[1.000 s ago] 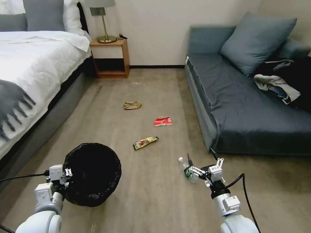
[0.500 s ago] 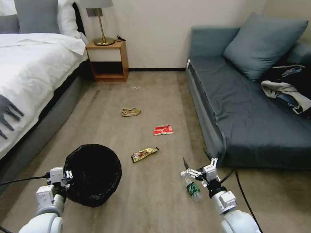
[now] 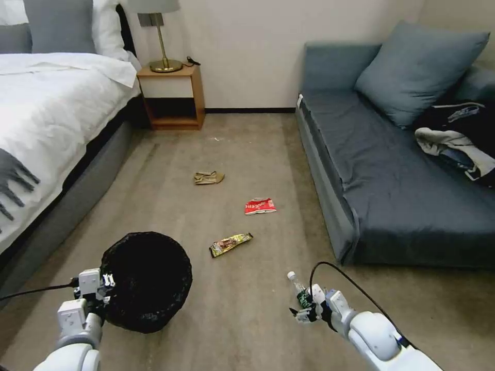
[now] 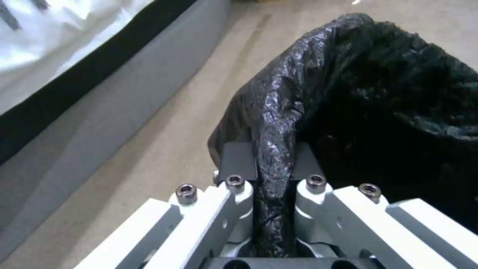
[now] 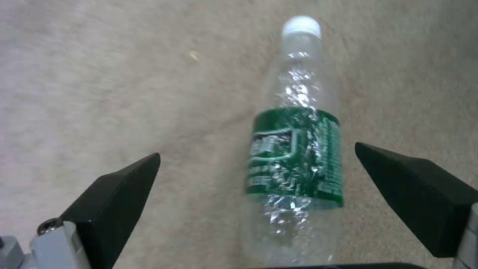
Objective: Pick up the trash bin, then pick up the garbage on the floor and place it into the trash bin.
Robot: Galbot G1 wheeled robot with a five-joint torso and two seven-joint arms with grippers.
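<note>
It was a bedroom with a beige carpet [image 3: 247, 154], a white-sheeted bed [image 3: 46, 118] along the left and a blue-grey sofa [image 3: 392, 170] along the right. The clear plastic bottle [image 3: 298, 291] with the green label lay on the carpet near the robot, right of centre, its white cap pointing away toward the far wall. The right gripper [image 3: 305, 308] hung low over it with its dark fingers [image 5: 114, 194] spread wide to either side of the bottle, touching nothing. To the left, the trash bin [image 3: 146, 281], lined with a crinkled black bag, was held by the left gripper [image 4: 274, 186], whose fingers were clamped on the bagged rim. Farther off on the floor lay the yellow-brown snack wrapper [image 3: 230, 243], then the red-and-white packet [image 3: 260, 206], and farthest the crumpled brown paper bag [image 3: 208, 178].
</note>
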